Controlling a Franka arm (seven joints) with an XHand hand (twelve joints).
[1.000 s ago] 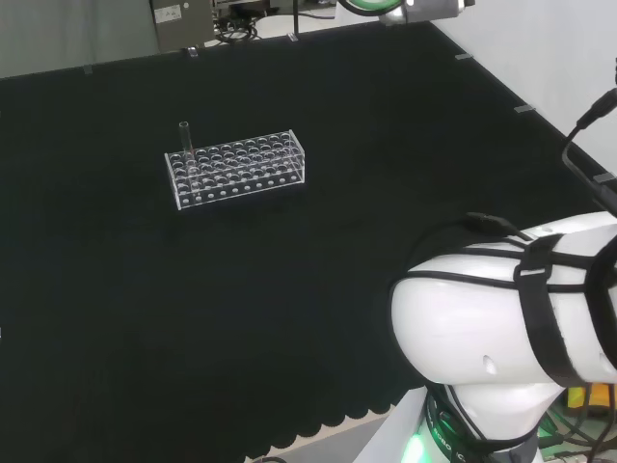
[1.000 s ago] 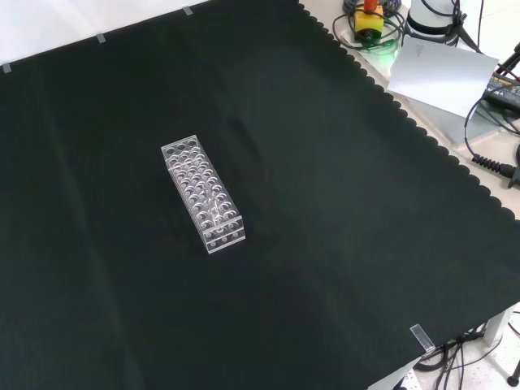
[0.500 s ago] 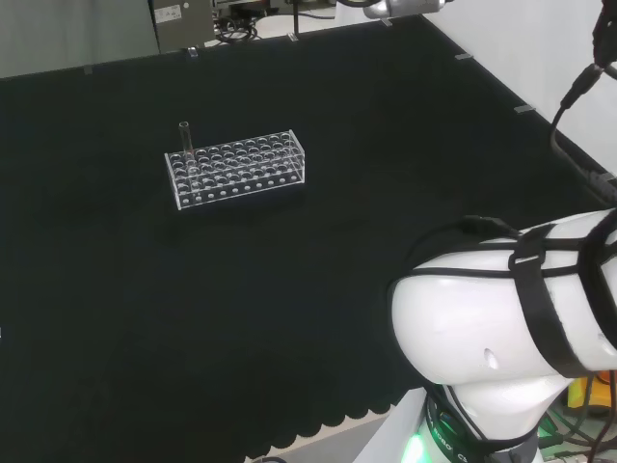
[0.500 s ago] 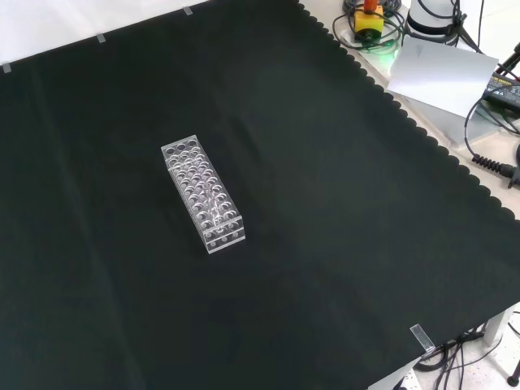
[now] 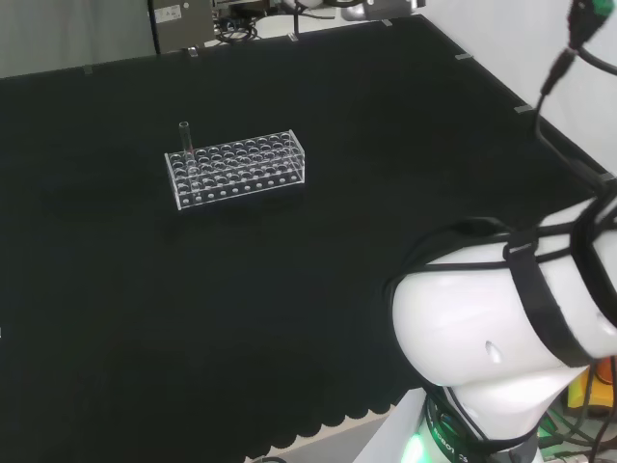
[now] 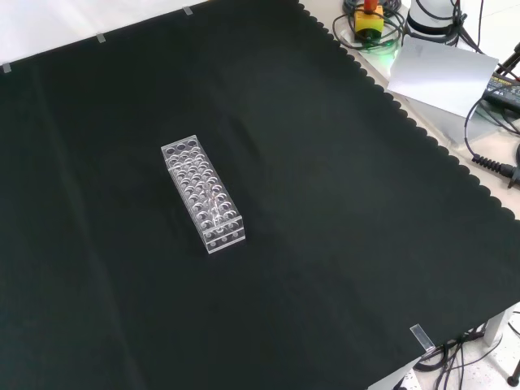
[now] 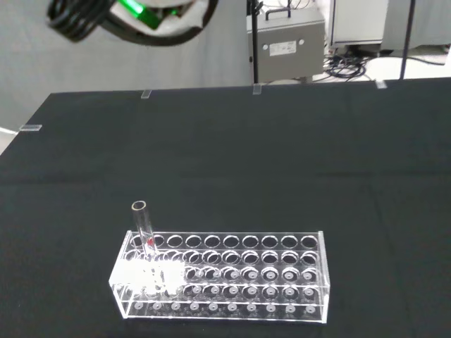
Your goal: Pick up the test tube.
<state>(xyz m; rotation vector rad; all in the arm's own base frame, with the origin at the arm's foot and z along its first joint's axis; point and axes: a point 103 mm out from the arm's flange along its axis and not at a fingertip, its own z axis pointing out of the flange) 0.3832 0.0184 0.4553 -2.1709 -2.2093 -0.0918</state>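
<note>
Approach step: the tube [image 7: 141, 224] stands upright in the rack [image 7: 224, 276], untouched.
Next, the robot hand (whether apart or together, I cannot tell) must descend around it.

I find no legible text. The grey box [image 7: 285, 48] behind my bench carries a small label [image 7: 285, 48]; its print cannot be read.

Even overhead light is falling on the matte black cloth [image 6: 325, 244], casting hardly any shadows; glare is whitening the clear rack's [image 7: 218, 274] near corner.
</note>
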